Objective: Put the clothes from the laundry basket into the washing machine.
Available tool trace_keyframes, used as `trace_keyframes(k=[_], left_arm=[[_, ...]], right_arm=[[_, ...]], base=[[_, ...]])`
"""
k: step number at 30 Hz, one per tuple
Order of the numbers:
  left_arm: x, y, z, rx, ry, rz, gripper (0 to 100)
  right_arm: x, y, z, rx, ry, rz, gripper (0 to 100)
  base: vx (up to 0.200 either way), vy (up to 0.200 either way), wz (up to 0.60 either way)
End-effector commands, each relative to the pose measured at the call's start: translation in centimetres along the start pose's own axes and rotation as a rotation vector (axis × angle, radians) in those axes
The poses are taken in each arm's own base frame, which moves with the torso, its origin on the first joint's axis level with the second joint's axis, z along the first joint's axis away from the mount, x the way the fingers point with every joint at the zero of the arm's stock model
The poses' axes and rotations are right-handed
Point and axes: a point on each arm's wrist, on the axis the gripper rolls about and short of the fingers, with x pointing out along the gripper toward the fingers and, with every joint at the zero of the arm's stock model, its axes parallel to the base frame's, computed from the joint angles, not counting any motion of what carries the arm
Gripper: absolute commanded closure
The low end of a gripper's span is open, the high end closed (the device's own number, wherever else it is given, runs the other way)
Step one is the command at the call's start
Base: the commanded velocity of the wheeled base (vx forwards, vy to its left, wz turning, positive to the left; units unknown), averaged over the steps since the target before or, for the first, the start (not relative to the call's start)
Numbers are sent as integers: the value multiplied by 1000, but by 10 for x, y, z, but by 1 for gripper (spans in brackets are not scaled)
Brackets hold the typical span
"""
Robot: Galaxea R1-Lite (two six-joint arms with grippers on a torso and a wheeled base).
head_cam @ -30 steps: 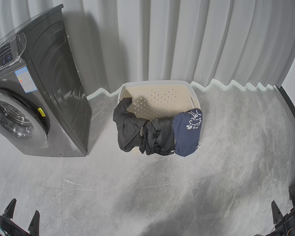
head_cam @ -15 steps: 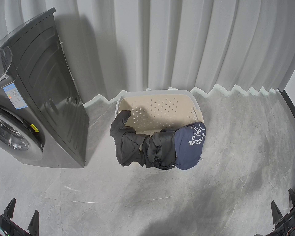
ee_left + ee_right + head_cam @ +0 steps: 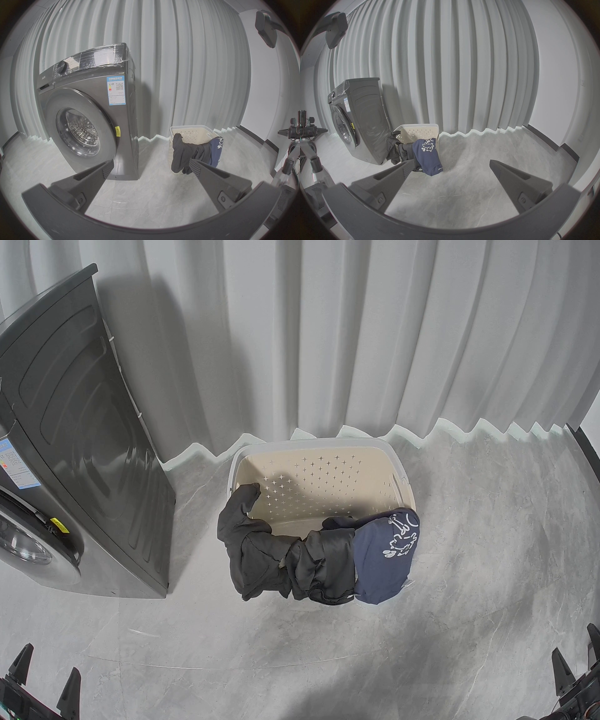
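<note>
Grey, marble-patterned floor (image 3: 312, 646) is carrying everything we are describing. A white pleated curtain (image 3: 375, 334) is hanging along its far edge.

Just in front of the curtain, at the middle of that far edge, a cream laundry basket (image 3: 325, 443) is standing upright. Small star-shaped holes are dotting its walls. The clothes (image 3: 325, 562) are draping over the basket's near rim and spilling down its outside. Two dark grey garments (image 3: 262, 552) are covering the left and middle of that rim, and one sleeve is trailing up along the left wall. A navy blue garment (image 3: 384, 555) with a white print is hanging over the right end, touching the dark ones.

A dark grey washing machine (image 3: 81, 446) is standing at the floor's far left, near the basket, with a strip of bare floor between them. Its round glass door (image 3: 82, 132) is facing away from the basket.

We are seeing the left gripper (image 3: 150, 162) low at the near left, its two black fingers spread wide apart. The right gripper (image 3: 450, 162) is sitting low at the near right, its fingers likewise spread. Both are well apart from the basket and the clothes.
</note>
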Motion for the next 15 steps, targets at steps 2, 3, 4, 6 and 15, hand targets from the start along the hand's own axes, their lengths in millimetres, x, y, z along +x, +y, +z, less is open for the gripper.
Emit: trace_keyframes(k=[2,3,4,6,15], left_arm=[[0,0,-5,0,1,0,0],[0,0,-5,0,1,0,0],[0,0,-5,0,1,2,0],[0,0,-5,0,1,0,0],[0,0,-5,-3,1,2,0]], right_arm=[[1,0,-5,0,14,0,0],[1,0,-4,0,15,0,0],[1,0,-5,0,14,0,0],[1,0,-5,0,14,0,0],[1,0,-4,2,15,0,0]], base=[[0,-200,0],[0,-200,0],[0,0,0],[0,0,0],[0,0,0]])
